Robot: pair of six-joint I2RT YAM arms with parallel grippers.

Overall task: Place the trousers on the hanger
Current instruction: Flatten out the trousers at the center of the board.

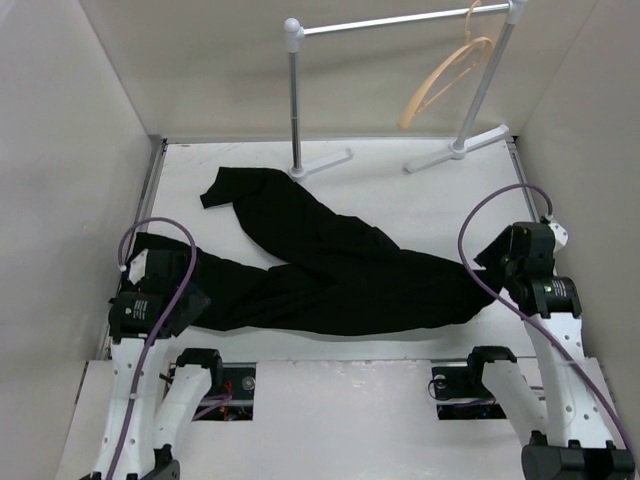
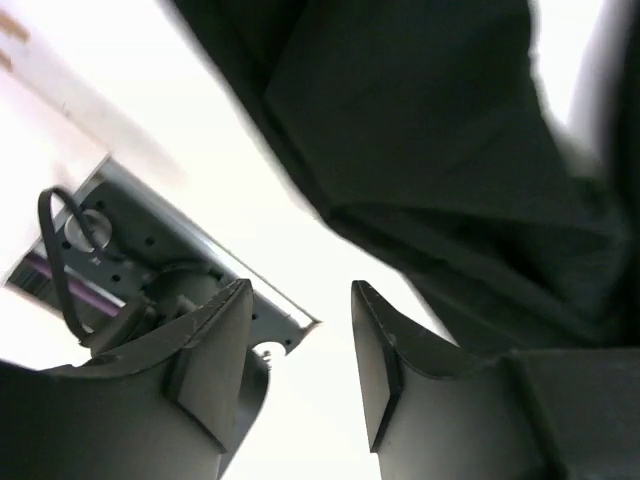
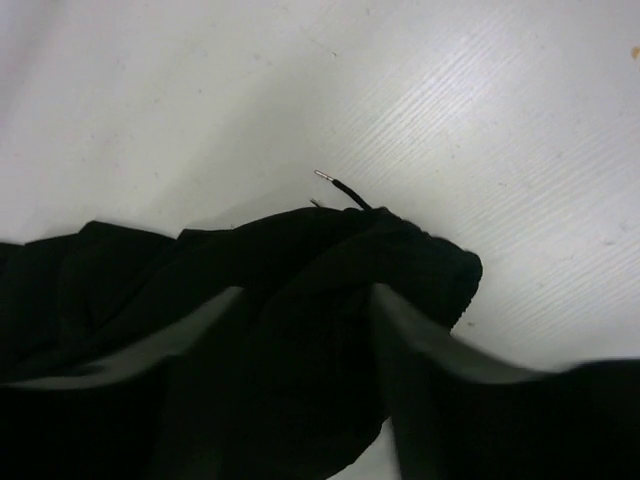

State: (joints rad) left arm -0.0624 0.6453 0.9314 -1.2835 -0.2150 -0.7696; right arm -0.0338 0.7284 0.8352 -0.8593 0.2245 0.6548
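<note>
Across the table point(image 1: 430, 195) the trousers point(image 1: 330, 275) lie sprawled flat. One leg kinks away toward the back left and the other runs left, while the bulk stretches out to the right. At the far back the hanger point(image 1: 445, 80) dangles from the right end of the rack point(image 1: 400, 20), tilted and well apart from the cloth.

Down on the left, the left gripper point(image 2: 300, 290) sits at the leg end with its fingers partly spread and only bare white table in the gap. The black fabric lies just ahead of it, not between the tips.

Over on the right, the right gripper point(image 3: 307, 290) has its fingers wide apart astride the trousers' right end, with bunched cloth heaped in the gap and the bare table beyond.
</note>
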